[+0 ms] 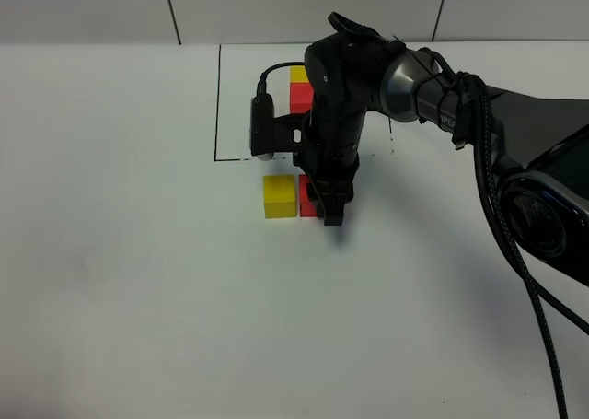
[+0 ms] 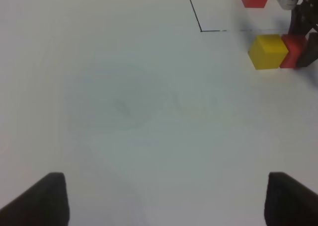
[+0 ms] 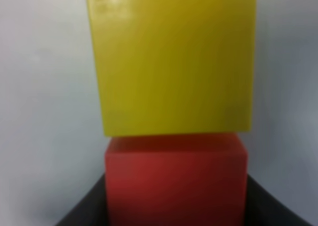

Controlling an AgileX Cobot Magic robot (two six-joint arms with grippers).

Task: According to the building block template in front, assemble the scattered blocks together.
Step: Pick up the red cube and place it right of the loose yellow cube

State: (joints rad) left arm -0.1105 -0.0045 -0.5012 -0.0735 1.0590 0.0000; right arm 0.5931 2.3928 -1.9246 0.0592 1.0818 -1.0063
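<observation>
The job looks nearly done: the red block sits almost against the yellow block on the table, just in front of the template. The right claw is squeezed on the red one, so it still has to let go, and the left claw is wide apart, holding nothing. The loose pair lies side to side, yellow on the left, but the template's blocks run front to back.
</observation>
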